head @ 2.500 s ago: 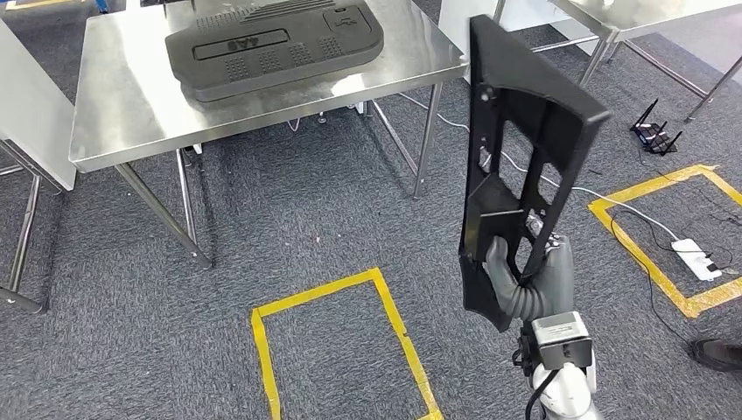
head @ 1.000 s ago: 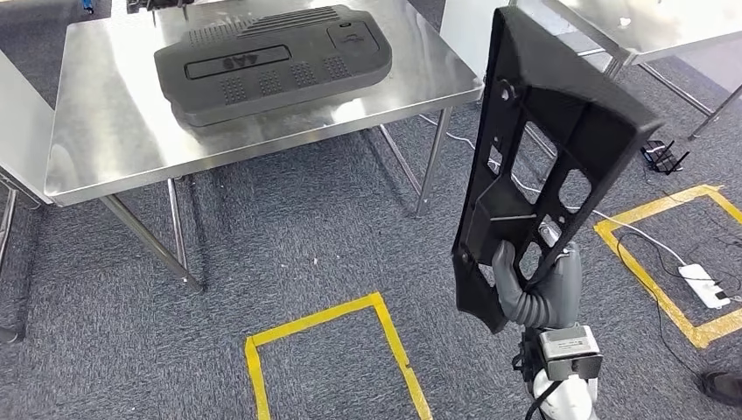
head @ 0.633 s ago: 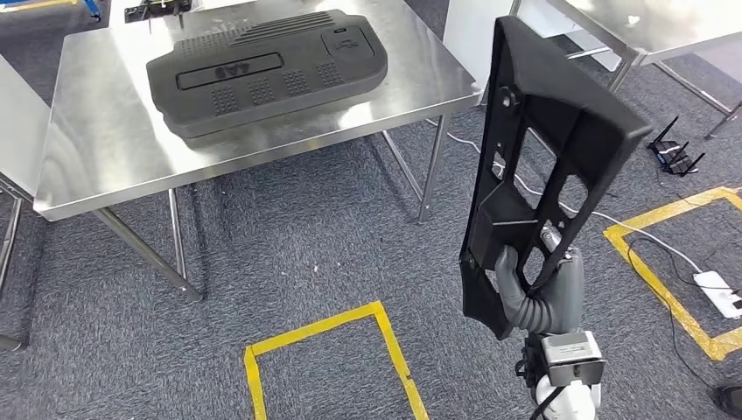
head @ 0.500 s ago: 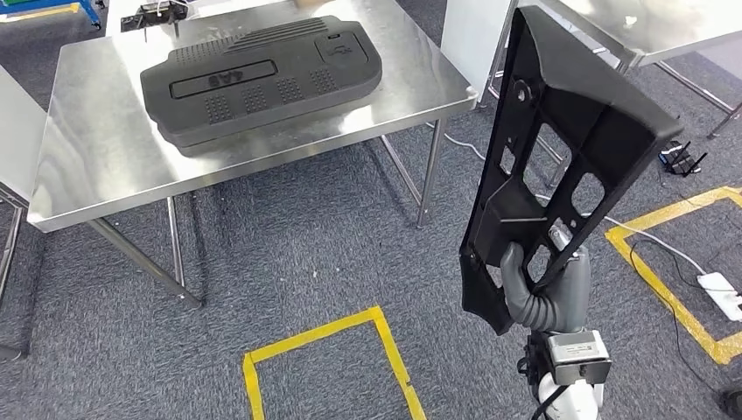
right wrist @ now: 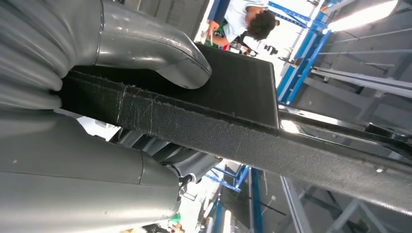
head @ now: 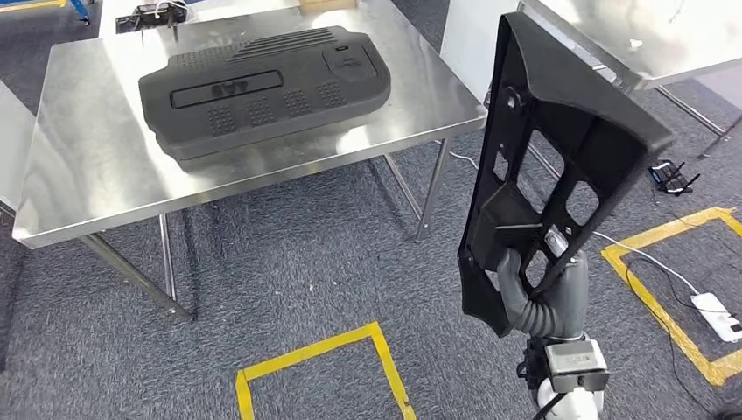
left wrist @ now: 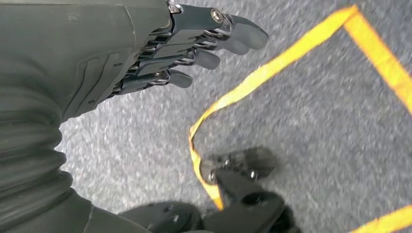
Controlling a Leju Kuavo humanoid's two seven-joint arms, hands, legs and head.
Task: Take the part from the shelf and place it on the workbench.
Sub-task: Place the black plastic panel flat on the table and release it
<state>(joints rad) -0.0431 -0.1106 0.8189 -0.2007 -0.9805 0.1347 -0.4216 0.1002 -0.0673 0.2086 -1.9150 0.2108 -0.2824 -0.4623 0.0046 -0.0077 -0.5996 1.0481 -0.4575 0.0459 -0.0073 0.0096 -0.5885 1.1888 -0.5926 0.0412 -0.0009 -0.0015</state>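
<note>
Right robot hand (head: 535, 284) grips flat black ribbed plastic part (head: 560, 149) upright.

The right arm rises from about 5 o'clock in the head view, forearm near upright, and its hand (head: 535, 284) grips the part (head: 560, 149) by its lower end; the thumb (right wrist: 160, 53) presses on one face and the fingers wrap the other. The left hand (left wrist: 145, 53) hangs down, holding nothing, fingers nearly straight and slightly apart.
</note>
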